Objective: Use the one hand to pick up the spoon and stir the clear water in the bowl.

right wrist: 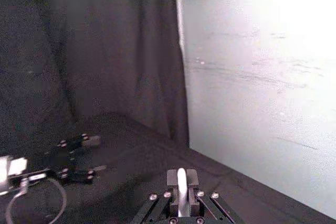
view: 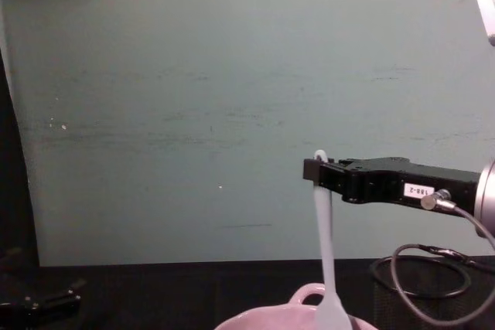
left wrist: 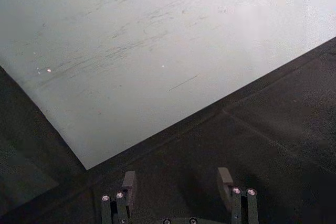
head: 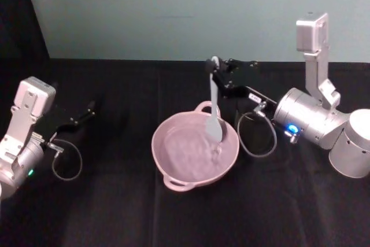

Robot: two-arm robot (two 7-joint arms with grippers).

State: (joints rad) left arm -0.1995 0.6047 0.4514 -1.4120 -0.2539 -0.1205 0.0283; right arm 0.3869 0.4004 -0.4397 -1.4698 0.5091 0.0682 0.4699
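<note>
Right gripper (head: 213, 71): above the bowl's far rim, jaws pinching the spoon near its holed end.
Spoon (head: 214, 105): hangs nearly upright, scoop dipped in the water (head: 188, 154) at the far-right side.
Bowl (head: 163, 169): pink, mid-table on the black table (head: 115, 212) (a loop handle on its far rim).
Stirring: best judged as small, brisk circles inside the rim, with the scoop submerged but not scraping or nudging the bowl.
Left gripper (head: 87, 111): parked well to the left, jaws spread, empty.

Bare tablecloth (head: 115, 212) lies around the bowl (head: 155, 148) from five to ten o'clock. At one o'clock the right gripper (head: 211, 69) clamps the spoon (head: 214, 114) nearly upright; a cable loop (head: 258, 155) crowds three o'clock. The left gripper (head: 88, 110) sits far off at nine.
</note>
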